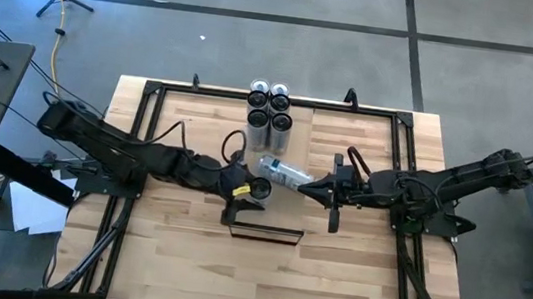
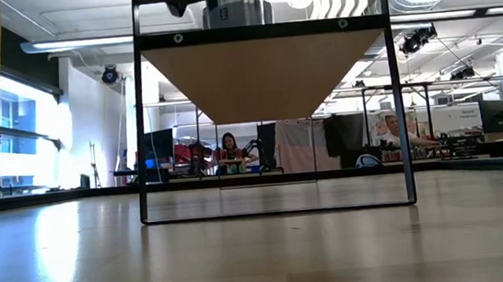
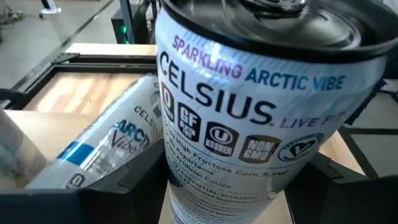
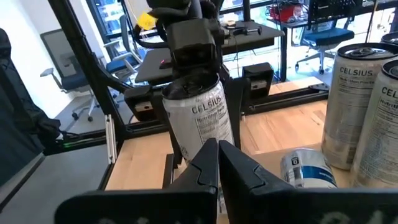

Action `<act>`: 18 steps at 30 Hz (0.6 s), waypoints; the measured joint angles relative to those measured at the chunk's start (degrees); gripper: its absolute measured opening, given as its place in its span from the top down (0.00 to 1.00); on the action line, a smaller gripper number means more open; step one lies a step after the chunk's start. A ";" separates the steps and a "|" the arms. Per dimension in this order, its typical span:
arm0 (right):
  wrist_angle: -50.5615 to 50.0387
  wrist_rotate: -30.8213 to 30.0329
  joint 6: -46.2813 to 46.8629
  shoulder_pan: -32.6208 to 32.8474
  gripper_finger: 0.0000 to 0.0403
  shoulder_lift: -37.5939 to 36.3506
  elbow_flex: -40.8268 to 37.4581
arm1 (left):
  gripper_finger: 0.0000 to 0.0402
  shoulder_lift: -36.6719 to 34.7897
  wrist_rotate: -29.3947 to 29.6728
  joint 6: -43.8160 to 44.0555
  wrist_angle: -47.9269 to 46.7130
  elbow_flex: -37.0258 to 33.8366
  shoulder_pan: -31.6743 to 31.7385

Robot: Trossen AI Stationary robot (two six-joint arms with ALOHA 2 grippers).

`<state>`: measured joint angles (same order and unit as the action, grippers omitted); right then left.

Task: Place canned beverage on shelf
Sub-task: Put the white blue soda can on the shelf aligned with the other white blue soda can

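Left gripper (image 1: pixel 245 189) is holding a can (image 4: pixel 198 121) upright, fingers clamped around its sides, just left of centre in the high view. It's sitting over the left end of the shelf (image 1: pixel 265 233), so I'm reading this as the placement step: can kept vertical to land on its base. Can't tell whether the base is touching the wood yet.

A second can (image 1: pixel 284 173) is lying on its side at frame centre, between the two grippers. Right gripper (image 1: pixel 320 189) is sitting fully closed with its tip just beside that can; doesn't look like it's gripping anything.

Six more cans (image 1: pixel 270 107) are standing in a tight cluster at upper centre, presumably queued stock.

Readable on the held can: "CELSIUS", "SPARKLING ARCTIC VIBE", "LIVE FIT", badges "GF", "KOSHER", "NON GMO", "No High Fructose Corn".
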<state>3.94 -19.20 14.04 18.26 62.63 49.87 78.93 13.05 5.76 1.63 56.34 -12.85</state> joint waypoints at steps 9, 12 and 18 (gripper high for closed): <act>0.05 2.30 -1.13 0.00 1.00 -0.02 0.00 | 0.42 -0.10 -3.58 0.77 -0.71 0.02 -0.40; 0.09 2.32 -1.05 0.00 1.00 -0.04 0.00 | 0.39 -0.10 -3.64 1.49 -1.58 0.02 -0.36; -0.29 2.37 -0.54 0.00 0.98 -0.06 0.00 | 0.27 -0.48 -3.17 1.62 -9.15 2.91 -0.29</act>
<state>3.65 -16.83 13.50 18.26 62.57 49.87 78.44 9.88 7.38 -7.51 59.25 -13.15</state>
